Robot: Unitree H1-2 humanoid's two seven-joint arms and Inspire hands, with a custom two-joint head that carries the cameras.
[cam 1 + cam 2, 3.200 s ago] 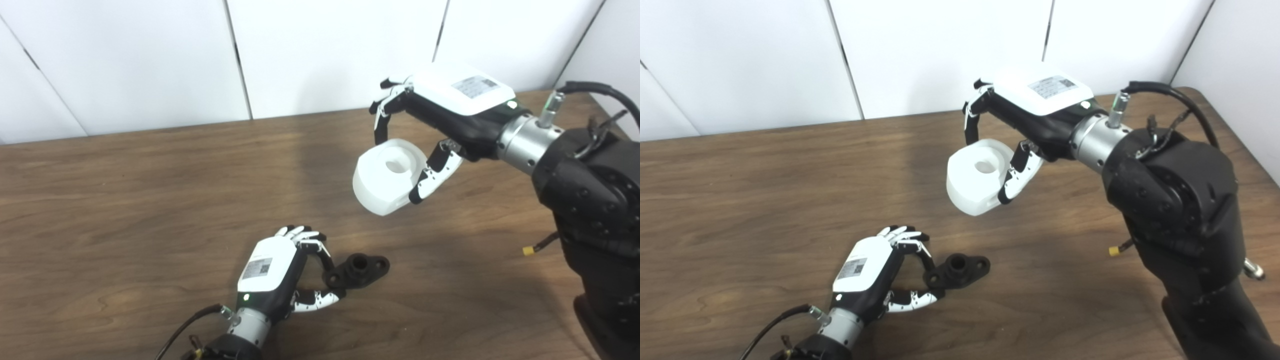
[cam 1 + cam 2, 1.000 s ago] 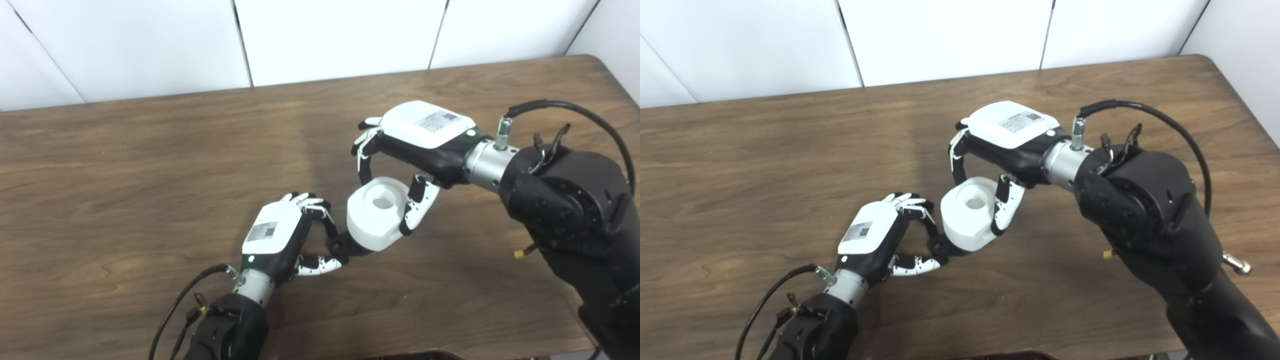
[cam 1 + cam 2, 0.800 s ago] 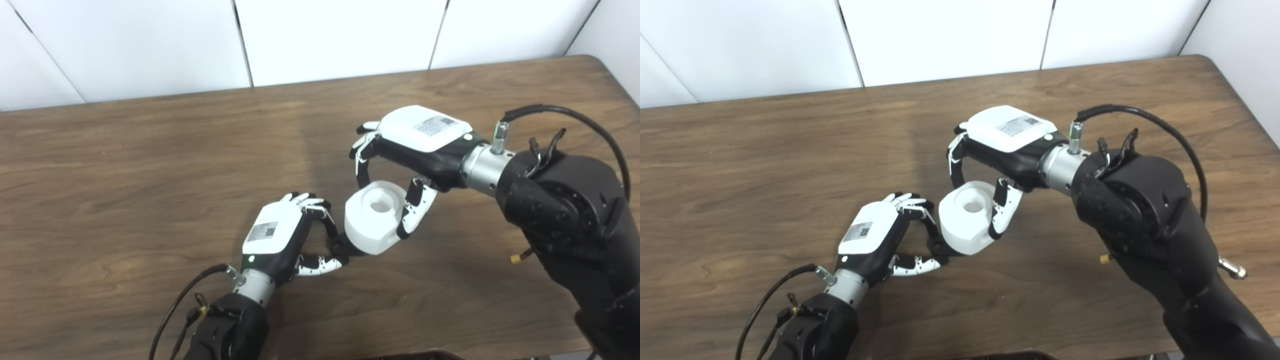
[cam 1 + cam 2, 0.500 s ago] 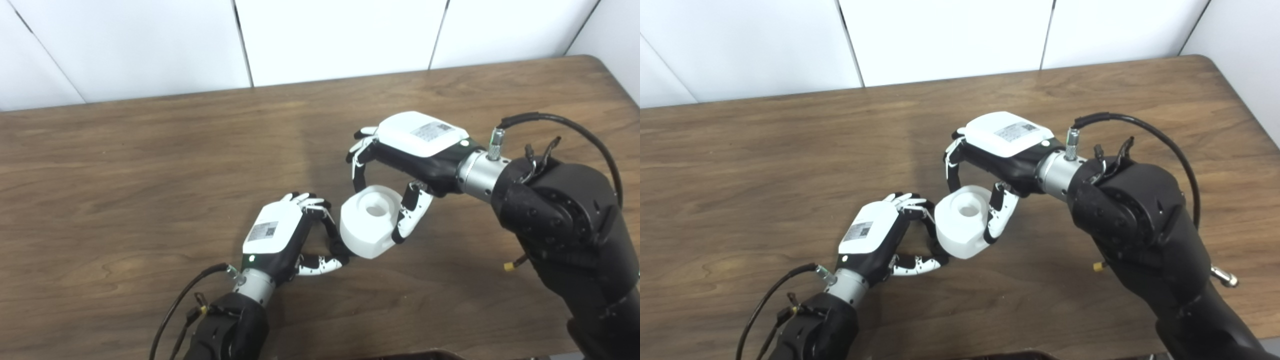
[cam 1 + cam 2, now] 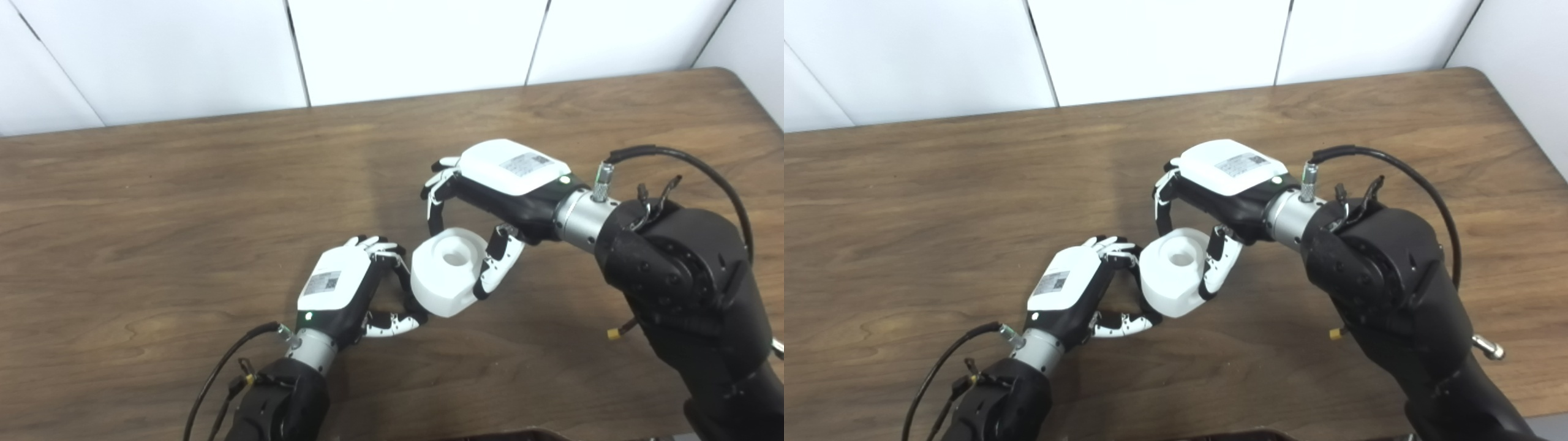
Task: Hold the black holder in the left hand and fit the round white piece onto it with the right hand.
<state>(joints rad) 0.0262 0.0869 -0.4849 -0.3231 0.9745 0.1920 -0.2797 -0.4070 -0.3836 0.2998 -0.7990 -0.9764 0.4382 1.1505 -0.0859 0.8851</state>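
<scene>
Round white piece (image 5: 446, 271), central hole up, tilted, covering the barely visible black holder (image 5: 409, 301).

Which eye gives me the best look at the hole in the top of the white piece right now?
Nearly a tie; the left eye view shows the round white piece slightly larger, its hole open to view between the right hand fingers. The right eye view shows the same hole, slightly smaller.

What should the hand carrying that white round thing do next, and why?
Probably ease the round white piece straight down. The right hand holds it right beside the left hand, hiding the black holder beneath, so whether it is seated cannot be told.
</scene>
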